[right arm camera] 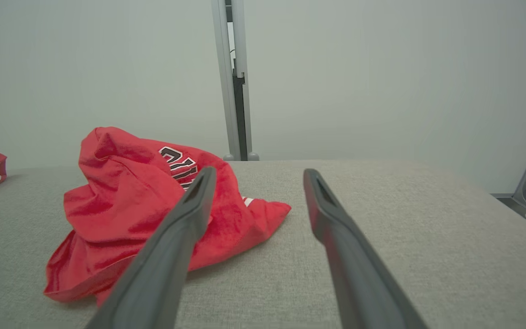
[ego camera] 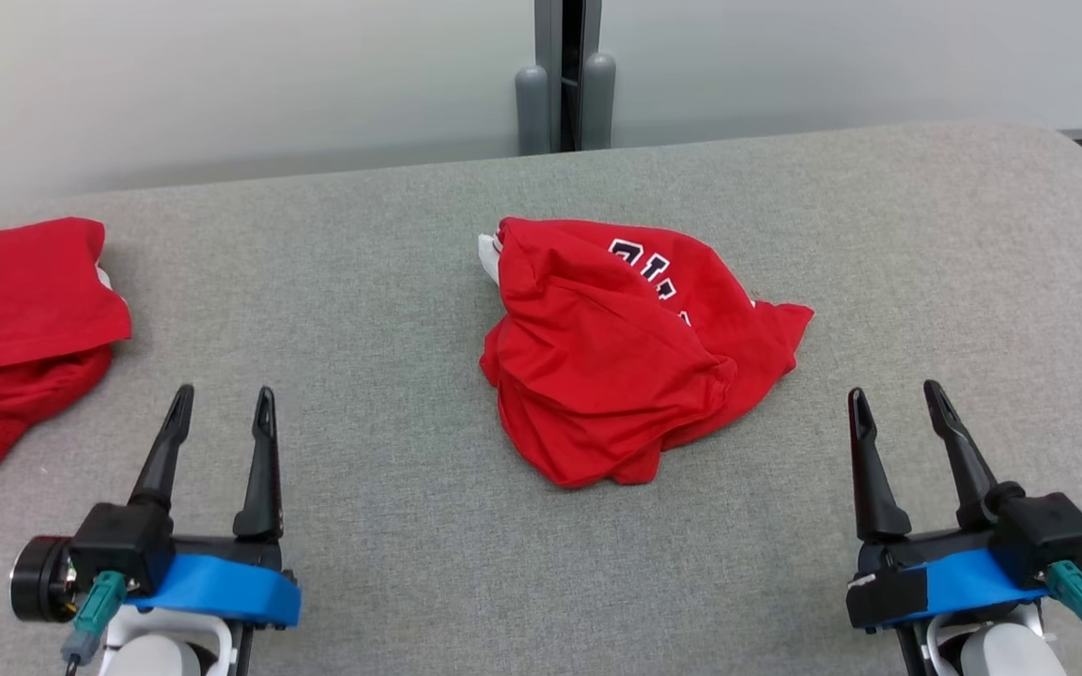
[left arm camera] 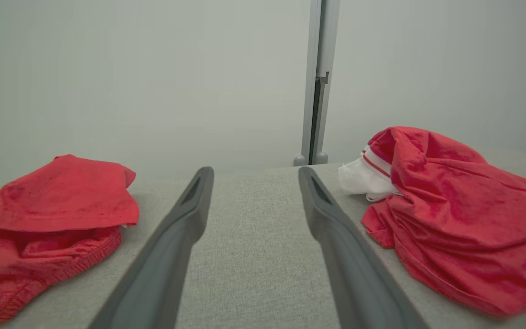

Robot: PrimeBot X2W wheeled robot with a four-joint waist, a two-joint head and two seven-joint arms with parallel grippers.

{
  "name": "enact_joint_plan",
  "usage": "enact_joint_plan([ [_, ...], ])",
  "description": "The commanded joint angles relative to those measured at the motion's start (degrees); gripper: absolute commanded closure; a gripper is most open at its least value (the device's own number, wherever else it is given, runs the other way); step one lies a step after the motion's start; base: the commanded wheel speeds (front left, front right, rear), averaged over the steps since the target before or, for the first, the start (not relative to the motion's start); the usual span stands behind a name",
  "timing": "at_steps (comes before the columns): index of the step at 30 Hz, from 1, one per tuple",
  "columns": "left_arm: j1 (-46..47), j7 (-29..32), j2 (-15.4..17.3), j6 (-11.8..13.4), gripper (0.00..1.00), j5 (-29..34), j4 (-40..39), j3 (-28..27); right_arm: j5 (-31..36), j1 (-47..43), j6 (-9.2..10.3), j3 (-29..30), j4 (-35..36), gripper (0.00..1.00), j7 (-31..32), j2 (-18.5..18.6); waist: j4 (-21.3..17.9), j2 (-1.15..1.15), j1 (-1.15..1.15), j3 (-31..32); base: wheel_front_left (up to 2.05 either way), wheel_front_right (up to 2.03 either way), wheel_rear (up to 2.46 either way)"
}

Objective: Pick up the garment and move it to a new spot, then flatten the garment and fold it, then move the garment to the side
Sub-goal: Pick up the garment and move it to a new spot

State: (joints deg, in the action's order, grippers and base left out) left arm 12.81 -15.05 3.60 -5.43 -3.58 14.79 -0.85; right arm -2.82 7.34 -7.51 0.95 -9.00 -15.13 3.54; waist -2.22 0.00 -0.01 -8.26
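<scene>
A crumpled red garment (ego camera: pixel 630 352) with dark and white lettering and a white trim lies in a heap at the middle of the grey table (ego camera: pixel 409 272). The left wrist view has it at the right (left arm camera: pixel 454 210), and the right wrist view at the left (right arm camera: pixel 126 210). My left gripper (ego camera: pixel 224 404) hovers open at the lower left, well apart from the heap, nothing between its fingers. At the lower right my right gripper (ego camera: pixel 895 399) is open too, empty, a short way right of the garment.
A second red garment (ego camera: pixel 20 329) lies bunched at the table's left edge, also seen in the left wrist view (left arm camera: pixel 48 224). A grey post (ego camera: pixel 565 75) stands behind the table against a pale wall. The table's right corner is rounded.
</scene>
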Motion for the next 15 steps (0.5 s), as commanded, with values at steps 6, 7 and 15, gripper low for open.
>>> enact_joint_plan([
  [6,-3.09,-0.19,-0.17,0.30,0.00,-0.71,-0.39,-0.20,-0.27,-1.57,0.03,0.04,-1.34,0.00,-0.02,-0.31,0.61,0.00,0.01,1.92,0.00,0.00,0.00],
  [7,-3.32,-0.19,-0.22,0.29,0.00,-0.73,-0.25,-0.17,-0.29,-1.63,0.04,-0.04,-1.60,0.00,-0.02,-0.32,0.67,0.00,0.01,2.17,0.00,0.00,0.00],
  [15,-4.32,-0.19,-0.37,0.30,0.00,-0.77,0.36,-0.22,-0.53,-1.86,0.04,-0.54,-2.77,0.00,-0.02,-0.41,0.86,0.00,0.01,3.46,0.00,0.00,0.00],
])
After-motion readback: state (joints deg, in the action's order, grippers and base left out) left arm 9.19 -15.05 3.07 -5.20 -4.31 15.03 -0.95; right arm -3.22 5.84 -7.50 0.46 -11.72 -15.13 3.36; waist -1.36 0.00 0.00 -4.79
